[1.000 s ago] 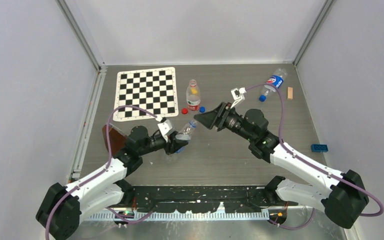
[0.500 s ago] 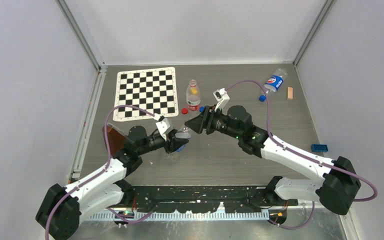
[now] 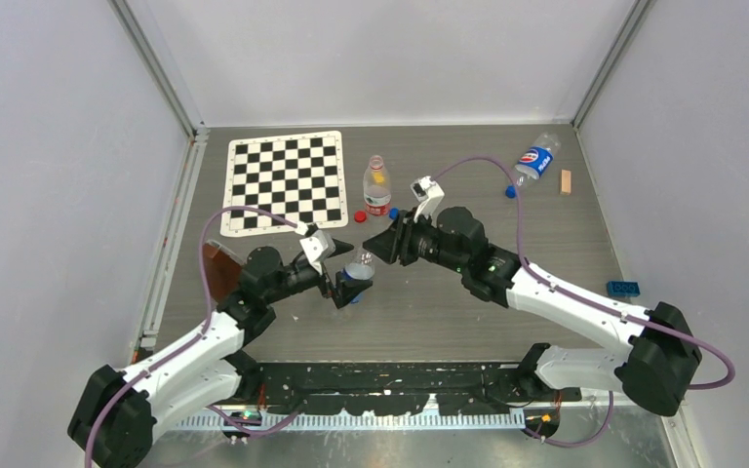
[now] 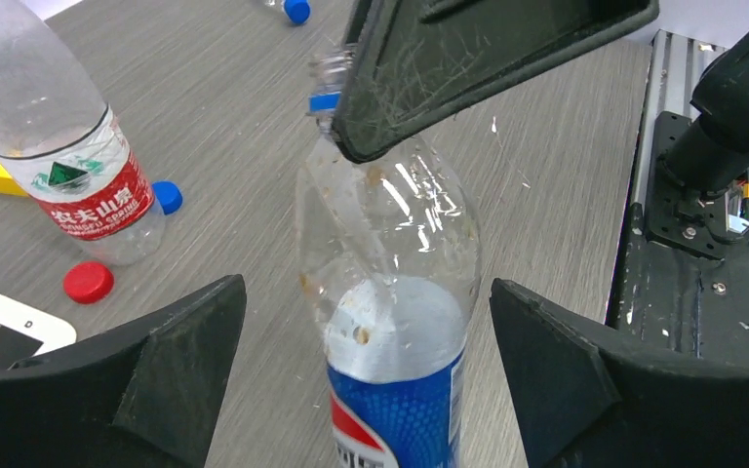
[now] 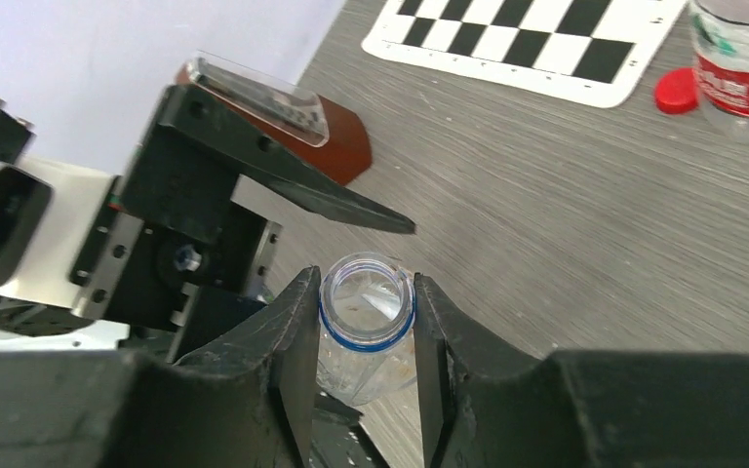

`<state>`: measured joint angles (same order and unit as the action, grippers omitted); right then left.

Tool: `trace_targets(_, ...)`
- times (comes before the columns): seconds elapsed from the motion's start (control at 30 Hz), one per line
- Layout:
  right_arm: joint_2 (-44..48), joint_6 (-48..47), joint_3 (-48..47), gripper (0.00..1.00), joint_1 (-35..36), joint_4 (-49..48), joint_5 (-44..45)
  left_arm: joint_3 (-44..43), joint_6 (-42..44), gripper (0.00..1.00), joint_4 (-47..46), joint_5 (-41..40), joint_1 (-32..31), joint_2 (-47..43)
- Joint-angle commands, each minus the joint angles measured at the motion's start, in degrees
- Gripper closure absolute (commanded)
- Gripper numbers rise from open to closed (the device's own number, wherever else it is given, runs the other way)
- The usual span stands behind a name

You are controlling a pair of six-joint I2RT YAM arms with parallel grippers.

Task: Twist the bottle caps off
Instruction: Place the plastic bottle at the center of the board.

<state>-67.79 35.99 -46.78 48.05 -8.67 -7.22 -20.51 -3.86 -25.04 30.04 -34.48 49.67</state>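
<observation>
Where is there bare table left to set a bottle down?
Bare table in front between the arms, and on the right between the lying bottle and the blue brick. Crowded: mid-table, around the red-label bottle, red cap, blue cap and the held bottle.

Red-label bottle (image 4: 88,200): "Nongfu Spring" w/ Chinese chars, prob.

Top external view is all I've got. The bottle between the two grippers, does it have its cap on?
Observer: No. The right wrist view looks straight into the open mouth of the bottle; only a blue ring circles the neck.
Operator: What's holding it?
Observer: The right gripper pinches the neck from both sides.
Operator: And the left gripper?
Observer: The left gripper is open, its fingers spread wide of the bottle, not touching it.
</observation>
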Motion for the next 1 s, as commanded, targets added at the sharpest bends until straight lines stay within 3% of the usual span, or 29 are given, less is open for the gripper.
trace_targets(0.0, 3.53, -4.99, -3.01, 0.94, 0.29, 4.17, 6.12, -0.49, 1.32, 0.00, -2.82, -1.86, -0.06, -0.97)
trace_targets(0.27, 7.36, -13.83, -6.14, 0.96, 0.29, 14.05, 29.99, 0.48, 2.16, 0.00, -2.50, -6.26, -0.06, -3.90)
trace_targets(0.47, 7.22, -21.91, -5.93, 0.97, -0.20, 7.31, 46.76, 2.62, 2.65, 0.00, -3.88, -10.30, -0.06, -7.37)
trace_targets(0.57, 2.88, -22.05, -8.66, 0.97, -3.57, 6.83, 47.09, 3.63, 2.71, 0.00, -4.65, -11.58, -0.06, -8.75)
trace_targets(0.77, -6.49, -18.98, -15.36, 0.98, -11.49, 5.74, 39.23, 4.25, 3.05, 0.00, -3.76, -12.35, -0.04, -10.34)
trace_targets(0.97, -13.94, -18.72, -19.80, 0.98, -14.72, 4.07, 37.63, 4.34, 3.15, 0.00, -3.45, -12.29, -0.06, -10.56)
